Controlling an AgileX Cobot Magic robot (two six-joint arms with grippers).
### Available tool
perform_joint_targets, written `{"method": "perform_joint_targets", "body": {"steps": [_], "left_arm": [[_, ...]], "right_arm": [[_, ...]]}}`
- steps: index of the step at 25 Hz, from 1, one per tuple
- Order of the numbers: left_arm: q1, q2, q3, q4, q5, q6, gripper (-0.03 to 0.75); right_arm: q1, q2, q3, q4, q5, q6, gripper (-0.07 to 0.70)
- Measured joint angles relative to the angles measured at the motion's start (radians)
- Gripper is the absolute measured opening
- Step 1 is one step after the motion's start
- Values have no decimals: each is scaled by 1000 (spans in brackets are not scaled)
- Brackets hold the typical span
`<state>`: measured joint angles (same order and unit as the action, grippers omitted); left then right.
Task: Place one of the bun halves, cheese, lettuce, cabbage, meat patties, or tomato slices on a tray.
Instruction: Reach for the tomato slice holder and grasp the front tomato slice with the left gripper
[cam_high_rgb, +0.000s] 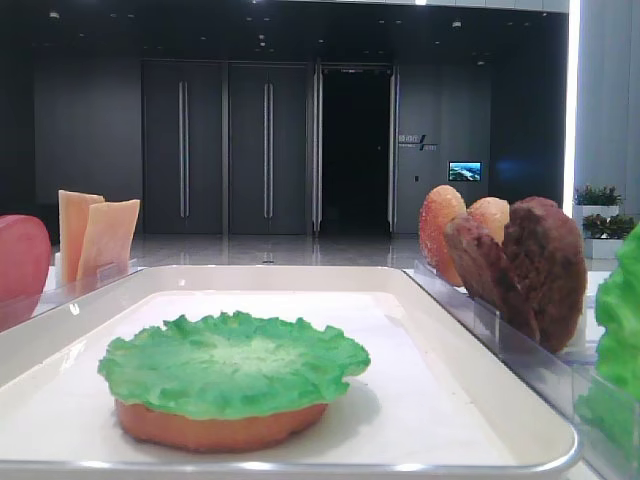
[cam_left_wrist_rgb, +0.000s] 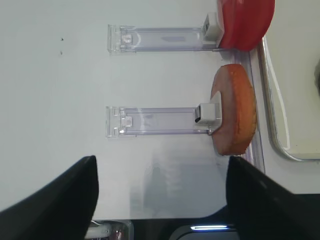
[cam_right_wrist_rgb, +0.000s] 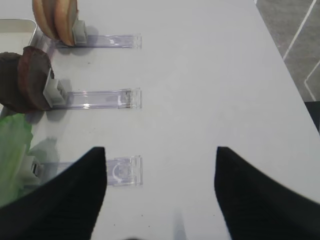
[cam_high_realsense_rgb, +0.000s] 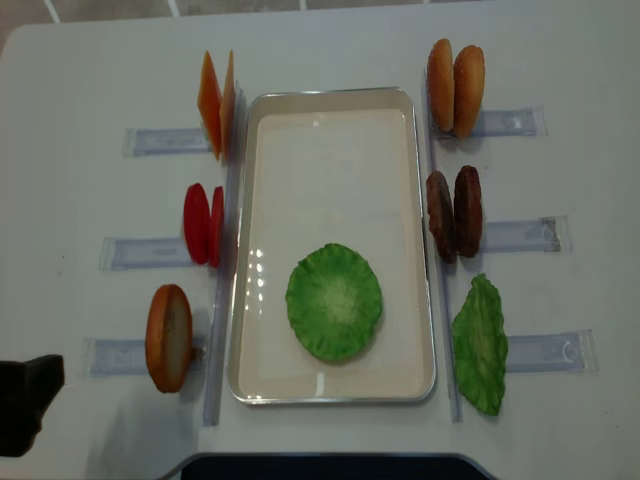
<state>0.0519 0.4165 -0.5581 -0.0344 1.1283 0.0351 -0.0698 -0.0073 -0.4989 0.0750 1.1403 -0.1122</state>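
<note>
White tray (cam_high_realsense_rgb: 245, 250) at table centre. On it, near its front end: a bun half (cam_high_rgb: 215, 428) lying flat, a green lettuce leaf (cam_high_realsense_rgb: 334, 301) draped over it. Left of tray: cheese (cam_high_realsense_rgb: 216, 103), tomato slices (cam_high_realsense_rgb: 201, 224), one bun (cam_high_realsense_rgb: 168, 337) upright in a clear holder (cam_left_wrist_rgb: 155, 121). Right of tray: buns (cam_high_realsense_rgb: 455, 86), meat patties (cam_high_realsense_rgb: 453, 213), another leaf (cam_high_realsense_rgb: 481, 344). Left gripper (cam_left_wrist_rgb: 160, 192) jaws wide, empty. Right gripper (cam_right_wrist_rgb: 160, 192) jaws part open, empty.

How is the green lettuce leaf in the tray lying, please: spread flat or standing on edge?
Spread flat. The lettuce leaf lies open, face up, on a bun half inside the tray, unlike the pieces standing in the side holders.
</note>
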Motion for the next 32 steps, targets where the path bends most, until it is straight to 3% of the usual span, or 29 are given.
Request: {"method": "perform_joint_targets", "body": {"steps": [12, 32], "left_arm": [[0, 316, -144, -2, -15, 0, 600], [0, 951, -560, -5, -16, 7, 591]], "right_arm": [[0, 0, 0, 0, 0, 0, 472], [0, 0, 0, 0, 0, 0, 472]]}}
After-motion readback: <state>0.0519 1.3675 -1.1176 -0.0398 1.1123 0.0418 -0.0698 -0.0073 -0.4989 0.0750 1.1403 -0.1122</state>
